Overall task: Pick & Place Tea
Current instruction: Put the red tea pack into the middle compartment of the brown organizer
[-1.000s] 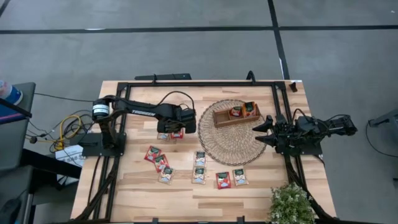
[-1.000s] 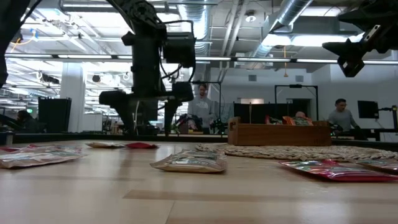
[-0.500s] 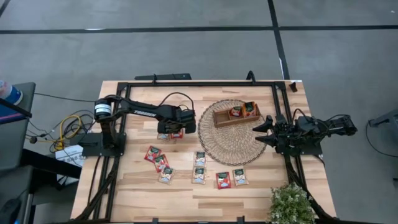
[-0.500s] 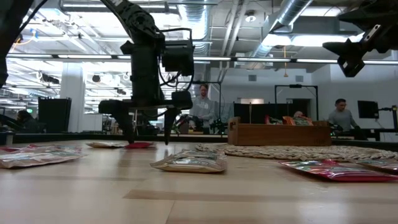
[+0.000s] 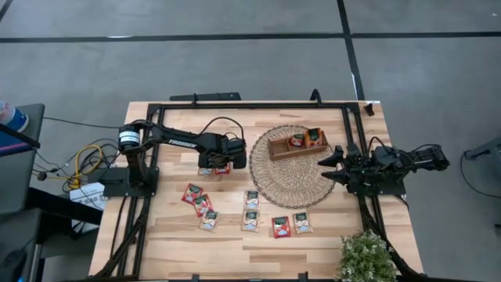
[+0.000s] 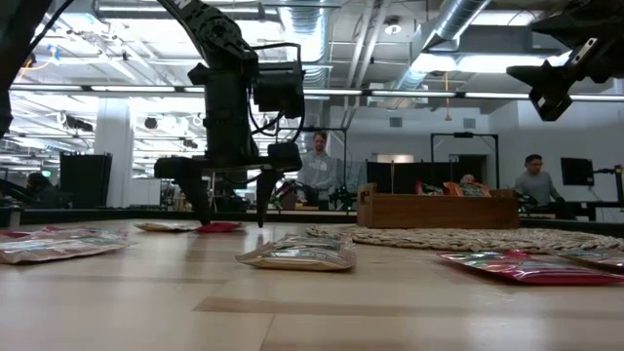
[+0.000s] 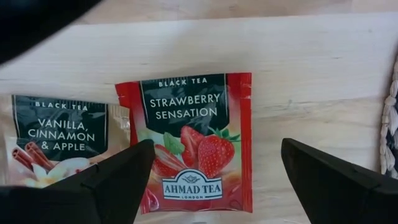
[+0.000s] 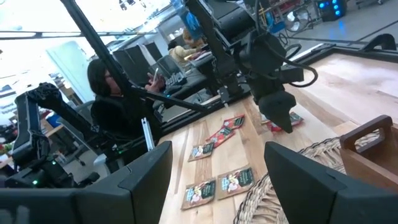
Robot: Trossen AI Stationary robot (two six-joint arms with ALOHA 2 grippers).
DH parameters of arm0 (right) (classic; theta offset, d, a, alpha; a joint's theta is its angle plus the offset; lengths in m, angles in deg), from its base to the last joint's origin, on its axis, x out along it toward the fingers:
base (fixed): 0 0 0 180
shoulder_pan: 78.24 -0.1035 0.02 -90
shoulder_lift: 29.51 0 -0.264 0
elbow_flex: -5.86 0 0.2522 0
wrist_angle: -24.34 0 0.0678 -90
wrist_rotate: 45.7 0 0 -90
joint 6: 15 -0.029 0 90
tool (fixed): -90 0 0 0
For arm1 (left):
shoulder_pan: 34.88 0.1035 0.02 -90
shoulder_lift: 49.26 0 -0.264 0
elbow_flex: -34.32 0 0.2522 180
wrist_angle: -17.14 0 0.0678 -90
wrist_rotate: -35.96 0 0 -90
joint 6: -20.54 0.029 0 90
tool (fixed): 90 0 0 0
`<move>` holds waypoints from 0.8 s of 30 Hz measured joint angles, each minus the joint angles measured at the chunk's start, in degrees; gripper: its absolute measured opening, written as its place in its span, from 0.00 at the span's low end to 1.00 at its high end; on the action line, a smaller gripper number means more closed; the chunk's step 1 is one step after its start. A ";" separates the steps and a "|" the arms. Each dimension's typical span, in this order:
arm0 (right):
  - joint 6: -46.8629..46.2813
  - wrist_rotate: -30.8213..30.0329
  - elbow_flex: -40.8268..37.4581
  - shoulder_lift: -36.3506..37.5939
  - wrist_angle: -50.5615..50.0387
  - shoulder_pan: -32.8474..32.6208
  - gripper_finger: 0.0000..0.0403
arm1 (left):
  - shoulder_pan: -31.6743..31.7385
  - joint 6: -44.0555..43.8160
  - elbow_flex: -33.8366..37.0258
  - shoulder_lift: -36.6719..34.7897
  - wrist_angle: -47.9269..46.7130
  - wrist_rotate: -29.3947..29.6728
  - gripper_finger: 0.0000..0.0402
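Left gripper set wide astride the red square foil strawberry tea sachet, centre of the left wrist view.
Sachet judged light, thin, limp and slick; pinch opposite edges. Right gripper, centre right of the high view, waits part open, empty.

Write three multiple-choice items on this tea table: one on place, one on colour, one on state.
1. Where does the oblong wooden tray stand?
A. on the round woven wicker mat
B. on the bare table
C. beside the plant

2. What colour is the flat square Strawberry Sensation sachet?
A. blue
B. red
C. yellow

3. How are the left gripper fingers?
A. shut on a sachet
B. shut empty
C. open, straddling the sachet

Key: A, the mat rings the tray; B, its border is red; C, the fingers stand wide apart either side.
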 joint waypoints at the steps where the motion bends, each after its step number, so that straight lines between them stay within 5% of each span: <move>1: 0.00 0.29 0.00 0.00 0.00 0.00 0.62 | 0.00 -0.12 0.02 0.00 0.05 0.00 0.87; 24: 0.00 0.65 0.00 0.00 0.00 0.00 0.62 | 0.02 1.55 0.04 0.13 0.33 0.26 0.87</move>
